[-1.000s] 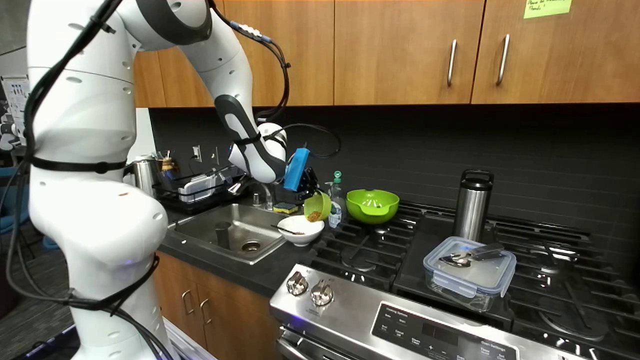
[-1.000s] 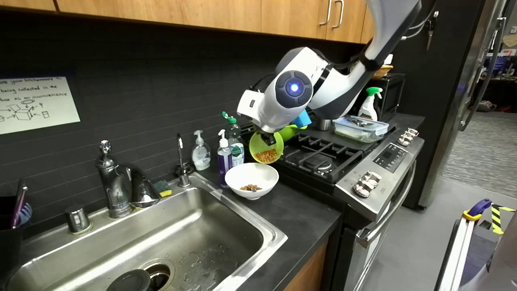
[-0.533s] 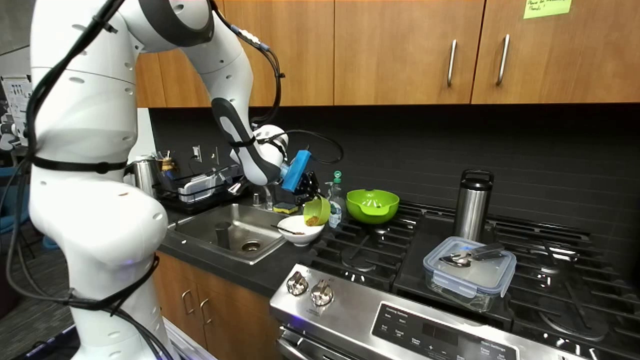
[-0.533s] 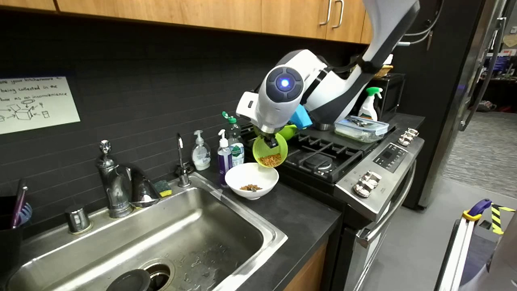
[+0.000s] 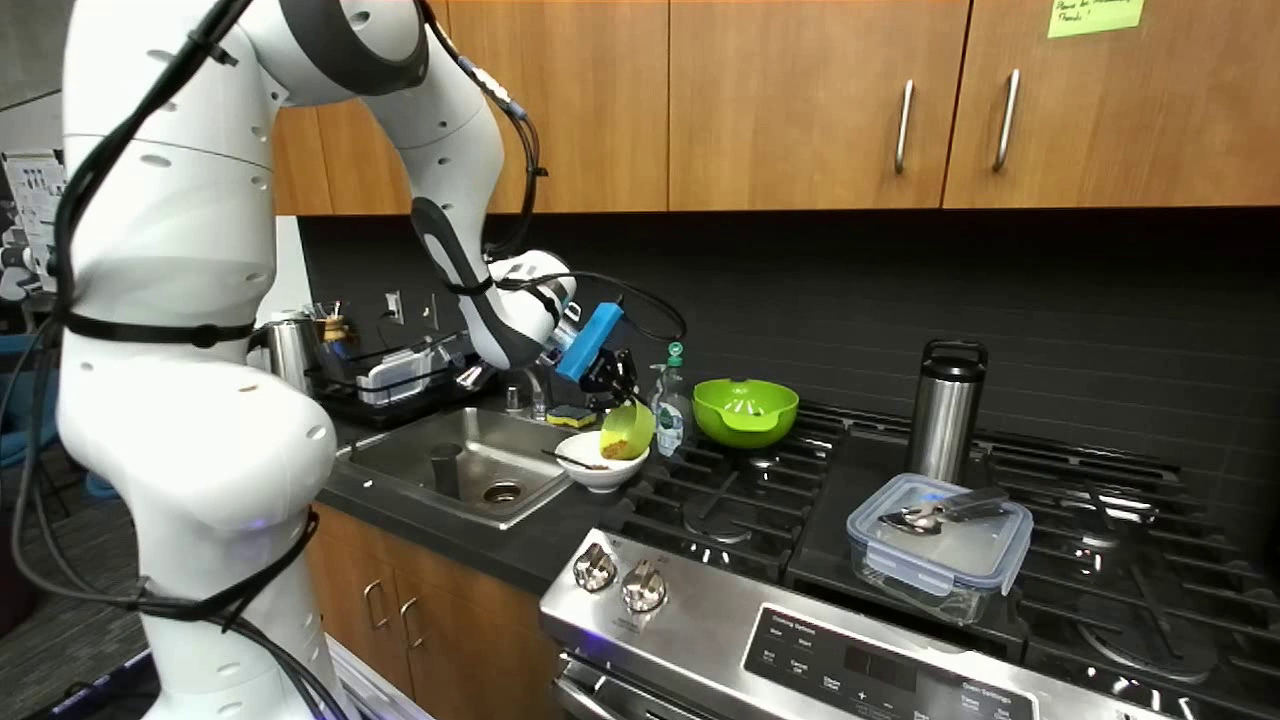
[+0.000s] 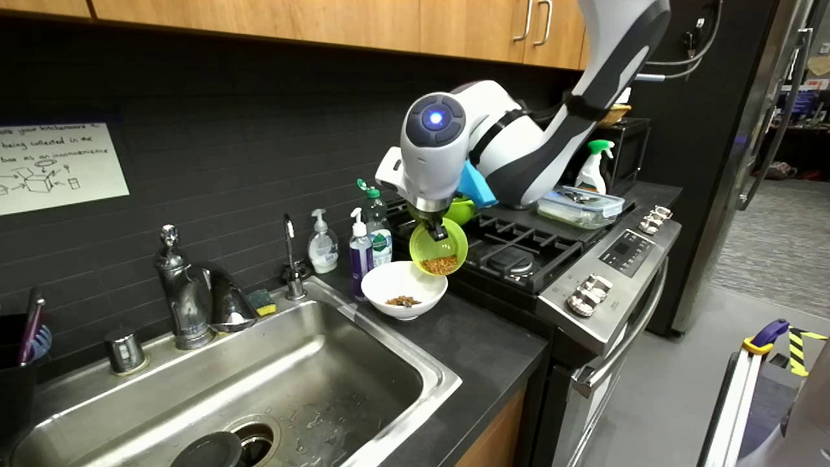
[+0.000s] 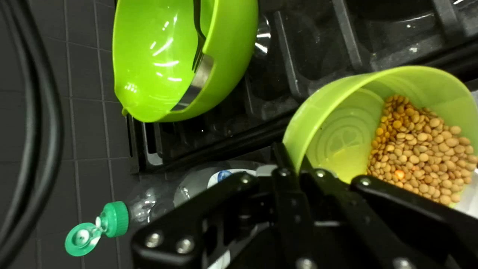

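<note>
"Claw (image 7: 293,160)?"
"Pinching the rim of a green plastic cup (image 6: 449,245), tilted over the right side of the white bowl (image 6: 389,283)."
"Handling?"
"Likely light, smooth, with loose lentils (image 7: 422,153); best held there."

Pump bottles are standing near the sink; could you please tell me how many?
2: a clear pump bottle near the black backsplash and a purple-labelled pump bottle beside the white bowl. Others could be hidden from view.
</note>
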Controlling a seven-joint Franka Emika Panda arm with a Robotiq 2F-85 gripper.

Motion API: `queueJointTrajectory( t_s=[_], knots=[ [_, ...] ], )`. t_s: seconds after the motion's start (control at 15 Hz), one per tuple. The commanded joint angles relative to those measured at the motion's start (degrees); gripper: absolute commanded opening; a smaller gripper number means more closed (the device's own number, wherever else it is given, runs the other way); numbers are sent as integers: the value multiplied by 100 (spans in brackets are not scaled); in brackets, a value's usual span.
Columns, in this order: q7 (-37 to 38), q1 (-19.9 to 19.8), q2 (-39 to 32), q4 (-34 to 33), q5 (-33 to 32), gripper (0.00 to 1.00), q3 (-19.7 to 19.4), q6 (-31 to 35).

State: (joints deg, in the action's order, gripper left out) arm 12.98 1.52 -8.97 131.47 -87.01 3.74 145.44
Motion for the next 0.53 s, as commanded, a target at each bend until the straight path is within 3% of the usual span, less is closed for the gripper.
queueJointTrajectory(
  t_s=[0.0, 0.47],
  knots=[
    [-437, 19, 33, -90, 560, 1, 0, -102],
    [-1065, 7, -24, -250, 1606, 1, -19, -248]
  ],
)
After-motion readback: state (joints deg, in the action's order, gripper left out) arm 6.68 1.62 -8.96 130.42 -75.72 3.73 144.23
